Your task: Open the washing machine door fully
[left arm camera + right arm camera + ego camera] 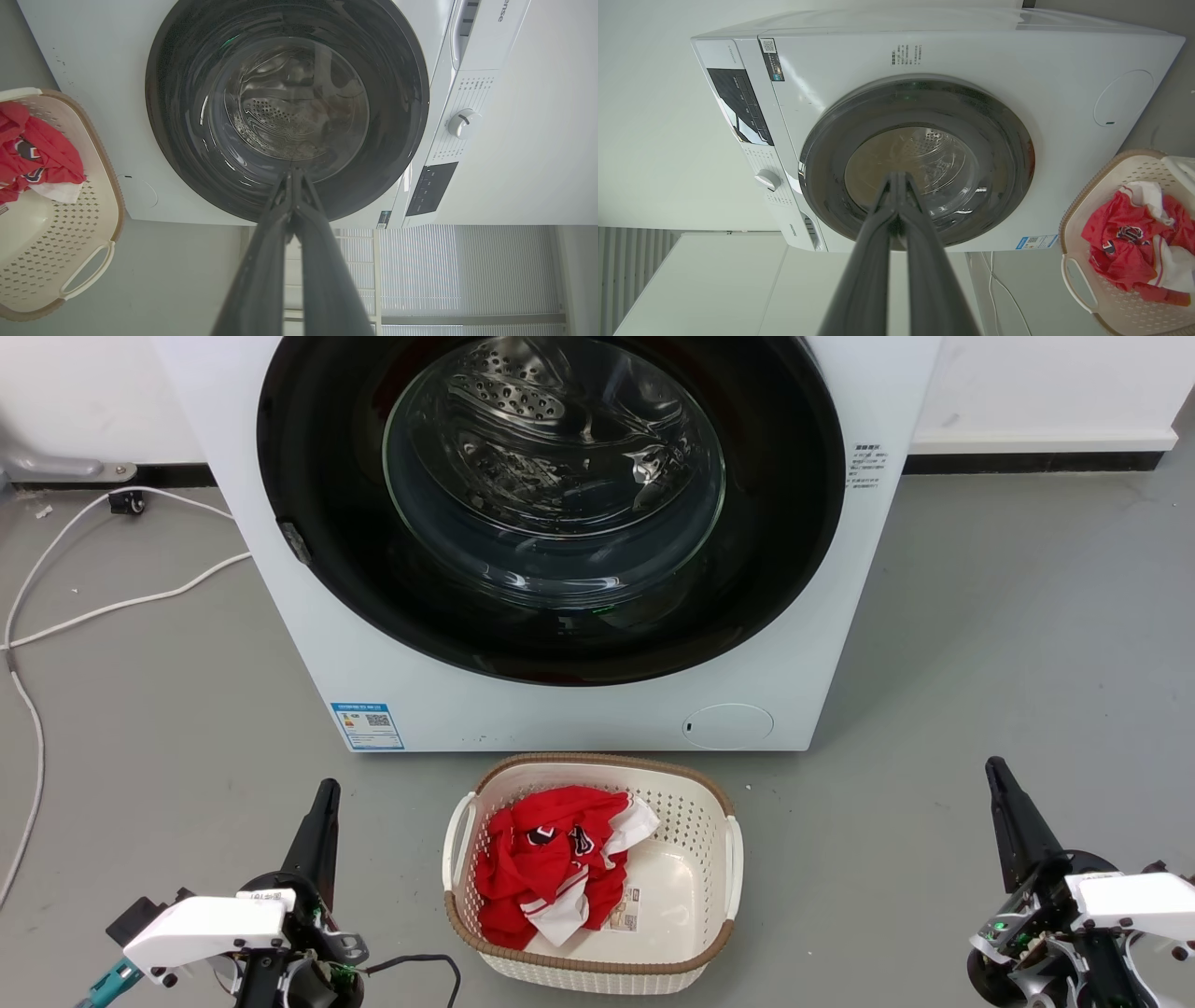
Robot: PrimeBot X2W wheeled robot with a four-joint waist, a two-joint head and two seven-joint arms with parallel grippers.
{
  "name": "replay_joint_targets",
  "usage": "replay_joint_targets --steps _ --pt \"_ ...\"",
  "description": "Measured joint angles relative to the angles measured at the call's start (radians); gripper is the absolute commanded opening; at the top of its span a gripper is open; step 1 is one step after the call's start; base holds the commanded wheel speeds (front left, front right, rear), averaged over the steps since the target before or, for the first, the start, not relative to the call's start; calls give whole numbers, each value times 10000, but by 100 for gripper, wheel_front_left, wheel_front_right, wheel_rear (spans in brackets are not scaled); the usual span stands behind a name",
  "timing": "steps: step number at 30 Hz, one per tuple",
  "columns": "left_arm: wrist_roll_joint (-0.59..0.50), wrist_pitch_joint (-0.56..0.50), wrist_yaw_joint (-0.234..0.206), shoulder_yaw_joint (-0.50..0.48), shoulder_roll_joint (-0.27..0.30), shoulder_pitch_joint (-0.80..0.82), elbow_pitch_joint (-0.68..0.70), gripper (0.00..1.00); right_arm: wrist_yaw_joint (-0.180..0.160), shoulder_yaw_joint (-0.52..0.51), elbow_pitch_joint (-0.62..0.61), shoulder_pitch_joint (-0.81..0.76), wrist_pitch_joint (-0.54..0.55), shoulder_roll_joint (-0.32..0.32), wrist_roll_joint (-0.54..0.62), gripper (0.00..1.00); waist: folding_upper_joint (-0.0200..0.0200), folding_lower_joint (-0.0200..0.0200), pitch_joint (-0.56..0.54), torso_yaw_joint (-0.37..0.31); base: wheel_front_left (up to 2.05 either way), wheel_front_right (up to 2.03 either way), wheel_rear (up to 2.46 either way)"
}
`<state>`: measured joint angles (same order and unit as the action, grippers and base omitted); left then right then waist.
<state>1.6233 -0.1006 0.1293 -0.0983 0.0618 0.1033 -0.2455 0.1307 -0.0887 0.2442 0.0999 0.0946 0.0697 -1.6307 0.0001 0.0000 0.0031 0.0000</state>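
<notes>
The white washing machine [597,719] stands straight ahead on the grey floor. Its round glossy black washing machine door [317,504] lies flat against the front, closed, with the steel drum showing through the glass bowl. The door [187,140] and the door [999,149] also face both wrist cameras. My left gripper [327,789] rests low at the left, fingers together and empty, well short of the machine. My right gripper [995,767] rests low at the right, also shut and empty. In the wrist views the left gripper [293,171] and the right gripper [899,174] each show their tips touching.
A cream perforated laundry basket [695,933] holding red and white clothes [551,868] sits on the floor right in front of the machine, between my arms. White cables [93,607] trail over the floor at the left. A white wall runs behind.
</notes>
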Motion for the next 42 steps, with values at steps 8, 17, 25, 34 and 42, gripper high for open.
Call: replay_joint_targets --steps 8,17,25,34,42 --pt "-10 -21 -2 -15 -17 -20 -54 0 0 -15 44 -29 19 -21 25 0 0 0 0 0 0 0 0" --pt "-151 314 -13 295 -82 -235 -69 100 -2 81 15 -296 -322 -75 272 100 0 0 15 11 0 0 0" --pt "-1081 692 -15 334 -86 -231 290 100 -2 31 -458 -424 -679 -82 1453 100 0 0 45 39 0 0 0" --pt "-3219 1051 -13 313 -90 -216 872 100 -2 77 -1127 -478 -1030 -92 4048 100 0 0 58 56 0 0 0" --pt "-5101 1335 -151 454 -90 -212 1398 100 -2 161 -1578 -648 -1312 -100 6217 100 0 -1 36 63 0 0 0"
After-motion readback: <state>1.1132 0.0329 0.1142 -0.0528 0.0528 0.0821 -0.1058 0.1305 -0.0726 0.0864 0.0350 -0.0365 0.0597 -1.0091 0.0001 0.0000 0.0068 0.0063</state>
